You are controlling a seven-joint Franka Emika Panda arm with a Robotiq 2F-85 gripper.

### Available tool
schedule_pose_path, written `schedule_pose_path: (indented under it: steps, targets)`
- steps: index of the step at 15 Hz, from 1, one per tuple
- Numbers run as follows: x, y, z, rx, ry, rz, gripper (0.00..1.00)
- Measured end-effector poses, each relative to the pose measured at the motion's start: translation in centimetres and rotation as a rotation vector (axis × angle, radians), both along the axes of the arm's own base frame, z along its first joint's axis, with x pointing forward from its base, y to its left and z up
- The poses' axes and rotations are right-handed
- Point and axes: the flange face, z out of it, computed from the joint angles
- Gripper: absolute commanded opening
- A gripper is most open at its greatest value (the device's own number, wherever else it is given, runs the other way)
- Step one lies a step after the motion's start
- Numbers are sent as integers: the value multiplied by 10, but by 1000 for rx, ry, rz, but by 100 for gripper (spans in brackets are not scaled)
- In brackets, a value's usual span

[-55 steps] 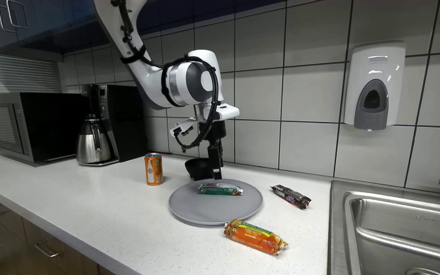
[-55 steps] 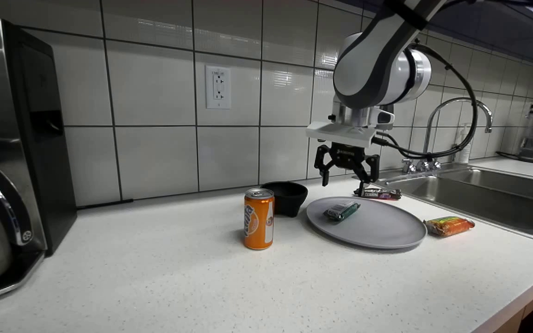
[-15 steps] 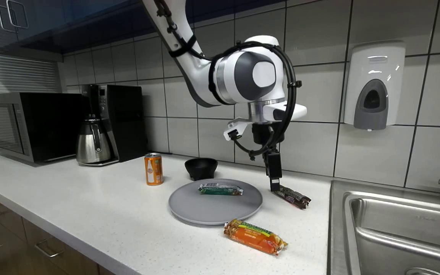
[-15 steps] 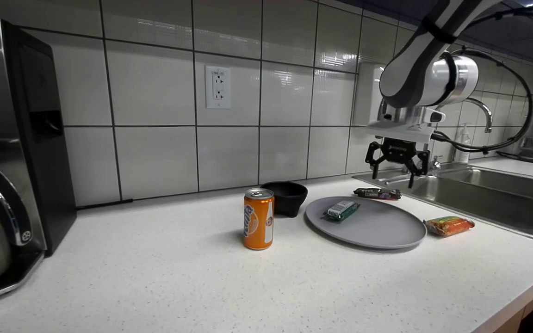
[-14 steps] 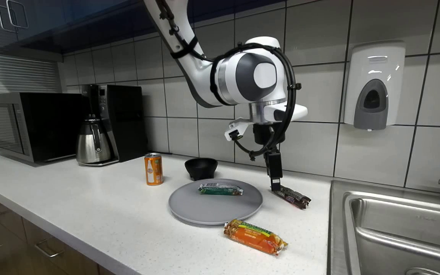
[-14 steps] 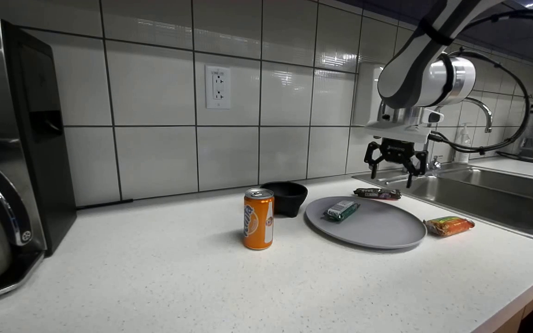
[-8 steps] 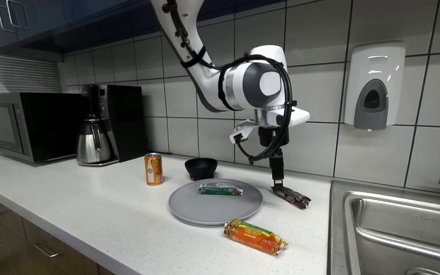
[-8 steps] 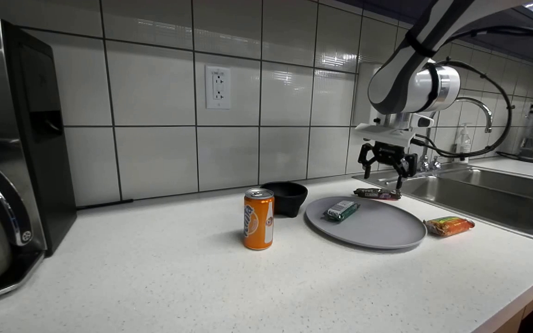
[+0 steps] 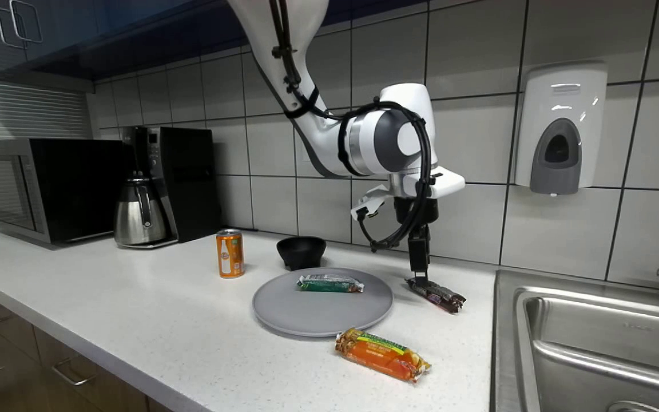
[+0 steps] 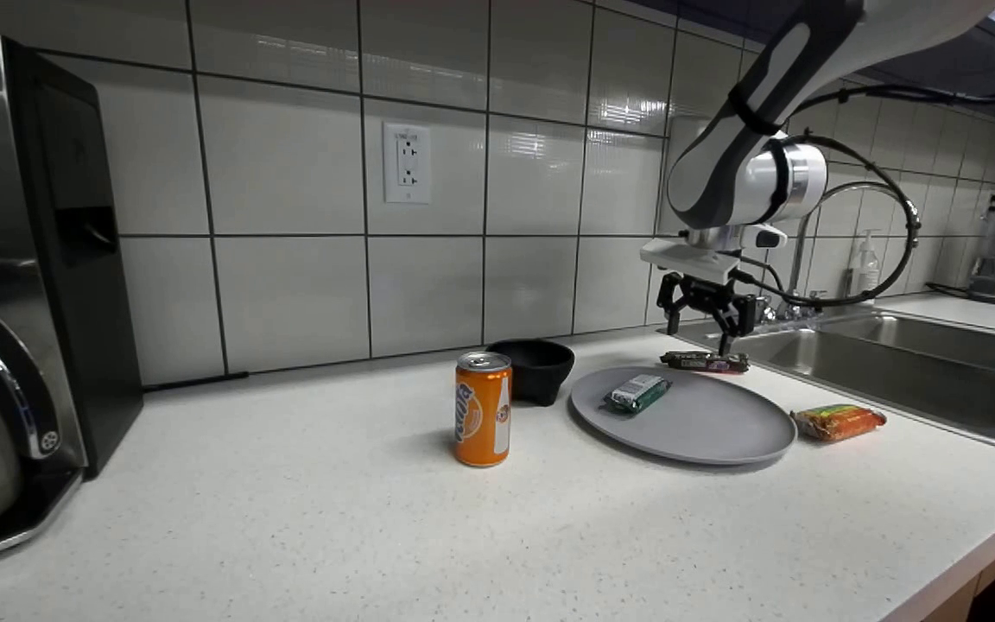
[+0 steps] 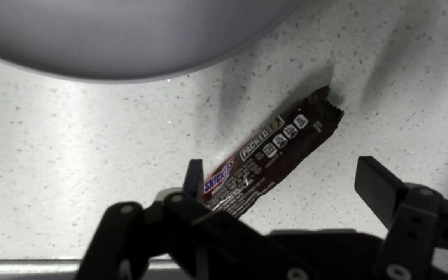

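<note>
My gripper (image 11: 282,175) is open over a dark brown Snickers bar (image 11: 270,151) that lies on the counter. In the wrist view the bar runs diagonally; its lower end passes behind the left finger (image 11: 194,177), and the right finger (image 11: 377,186) stands well off to its side. Nothing is gripped. An exterior view shows the fingertips just above or at the bar (image 10: 696,362); contact cannot be told. Close by is a grey plate (image 9: 289,312) carrying a green-wrapped bar (image 9: 329,284). An orange-wrapped bar (image 9: 381,356) lies at the plate's near edge.
A black bowl (image 9: 301,252) and an orange Fanta can (image 10: 483,410) stand beyond the plate. The steel sink (image 9: 504,343) borders the counter. A tiled wall (image 9: 467,223) rises close behind the gripper. Coffee maker (image 9: 186,183) and microwave (image 9: 78,189) stand farther along.
The arm came from beside the bowl to above the Snickers bar. Over the last second the gripper sank and shifted slightly, staying open. The bars, plate, can and bowl have not moved.
</note>
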Motion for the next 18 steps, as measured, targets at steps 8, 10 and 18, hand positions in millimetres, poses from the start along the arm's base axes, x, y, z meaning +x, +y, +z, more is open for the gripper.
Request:
schedule_pose_path:
  steps: [8, 10, 18]
  targets:
    - [12, -3, -10, 1, -12, -78, 100]
    - [12, -4, -11, 1, -13, -90, 100]
    - [12, -8, -19, -2, -4, -108, 100]
